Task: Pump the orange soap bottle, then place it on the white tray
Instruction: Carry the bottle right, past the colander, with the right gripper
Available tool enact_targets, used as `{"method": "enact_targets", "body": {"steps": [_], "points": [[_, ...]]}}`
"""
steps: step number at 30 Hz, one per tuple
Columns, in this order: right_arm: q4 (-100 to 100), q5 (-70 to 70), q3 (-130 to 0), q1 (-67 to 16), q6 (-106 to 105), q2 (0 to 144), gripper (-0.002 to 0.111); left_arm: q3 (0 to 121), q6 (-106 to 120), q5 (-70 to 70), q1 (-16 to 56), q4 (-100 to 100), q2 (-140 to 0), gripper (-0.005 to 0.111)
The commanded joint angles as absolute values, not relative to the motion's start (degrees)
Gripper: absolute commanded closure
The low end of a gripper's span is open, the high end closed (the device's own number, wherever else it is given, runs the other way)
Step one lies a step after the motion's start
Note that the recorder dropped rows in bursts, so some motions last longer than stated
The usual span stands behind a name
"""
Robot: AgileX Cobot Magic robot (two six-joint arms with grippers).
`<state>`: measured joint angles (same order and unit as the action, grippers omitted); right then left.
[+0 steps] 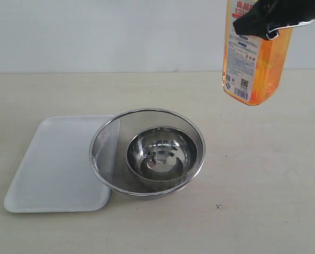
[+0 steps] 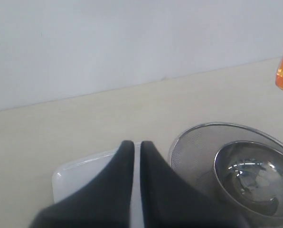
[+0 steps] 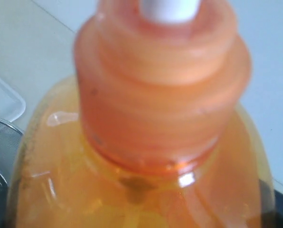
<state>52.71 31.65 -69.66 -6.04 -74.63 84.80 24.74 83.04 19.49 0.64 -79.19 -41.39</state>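
One pincer, my right, is gripping the orange soap bottle near-upright, high above the desk. The white tray is lying well leftward, beside the mesh strainer bowl, beneath my closed left pincer.

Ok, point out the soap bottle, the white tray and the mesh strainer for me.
orange soap bottle (image 1: 266,69): exterior view, orange lower body beside the label.
white tray (image 1: 46,164): exterior view, bare floor.
mesh strainer bowl (image 1: 105,151): exterior view, mesh wall on the tray side.
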Motion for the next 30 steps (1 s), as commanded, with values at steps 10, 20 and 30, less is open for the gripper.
{"method": "enact_targets", "body": {"steps": [10,20,30], "points": [[60.8,23.2,-60.2,-5.7,-74.9,75.0,0.108,21.4,79.6,17.9,0.6,-80.1,-33.0,0.102],[67.1,19.7,-53.9,-5.8,-75.4,72.4,0.108,21.2,79.2,20.9,0.6,-79.9,-32.4,0.102],[77.5,16.8,-49.1,-5.8,-84.1,72.4,0.108,21.1,78.7,19.4,0.6,-78.6,-31.7,0.102]]}}
